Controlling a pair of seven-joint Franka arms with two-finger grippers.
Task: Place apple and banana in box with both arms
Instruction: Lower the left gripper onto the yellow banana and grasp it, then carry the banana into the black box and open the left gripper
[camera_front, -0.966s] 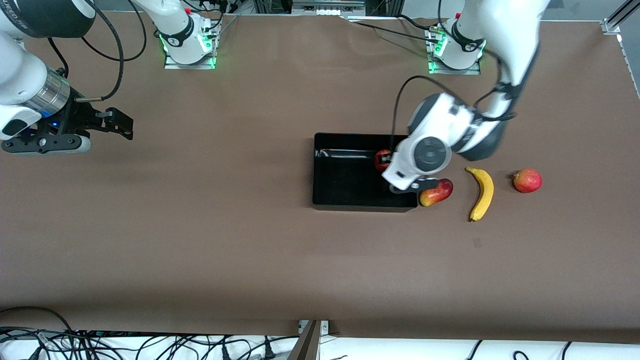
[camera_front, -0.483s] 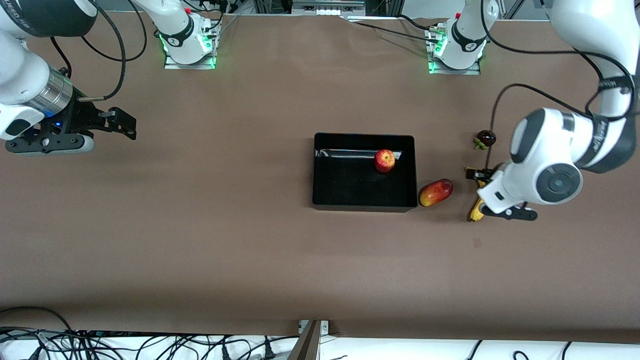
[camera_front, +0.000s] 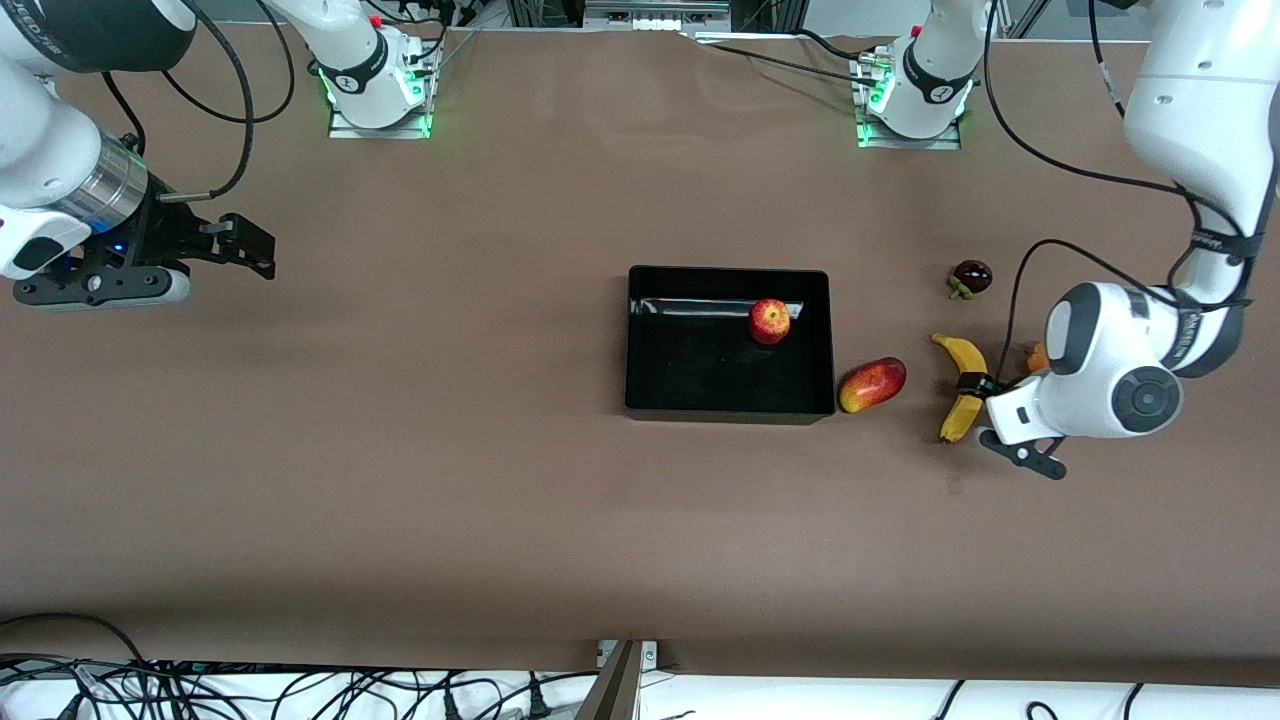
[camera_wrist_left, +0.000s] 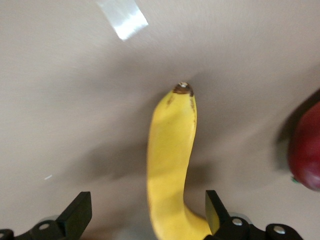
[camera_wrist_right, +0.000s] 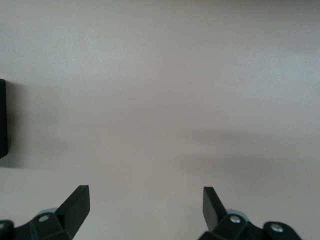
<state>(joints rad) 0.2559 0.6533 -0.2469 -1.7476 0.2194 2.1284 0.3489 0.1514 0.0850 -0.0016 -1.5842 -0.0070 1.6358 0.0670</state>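
Note:
The apple (camera_front: 769, 321) lies in the black box (camera_front: 700, 400), near the wall toward the robots' bases. The yellow banana (camera_front: 965, 385) lies on the table beside the box, toward the left arm's end. My left gripper (camera_front: 985, 412) is open and low over the banana. In the left wrist view the banana (camera_wrist_left: 170, 150) lies between the fingers of that gripper (camera_wrist_left: 147, 205), close to one finger (camera_wrist_left: 214, 207). My right gripper (camera_front: 262, 252) is open and empty and waits over bare table at the right arm's end; it also shows in the right wrist view (camera_wrist_right: 145, 202).
An oblong red-yellow fruit (camera_front: 872, 384) lies between the box and the banana. A small dark fruit (camera_front: 971, 276) lies farther from the front camera than the banana. A red-orange fruit (camera_front: 1035, 357) is mostly hidden by the left arm and is out of the left wrist view (camera_wrist_left: 307, 150).
My left gripper left the apple in the box, moved away toward the left arm's end of the table and came down open around the banana. The right arm has barely moved.

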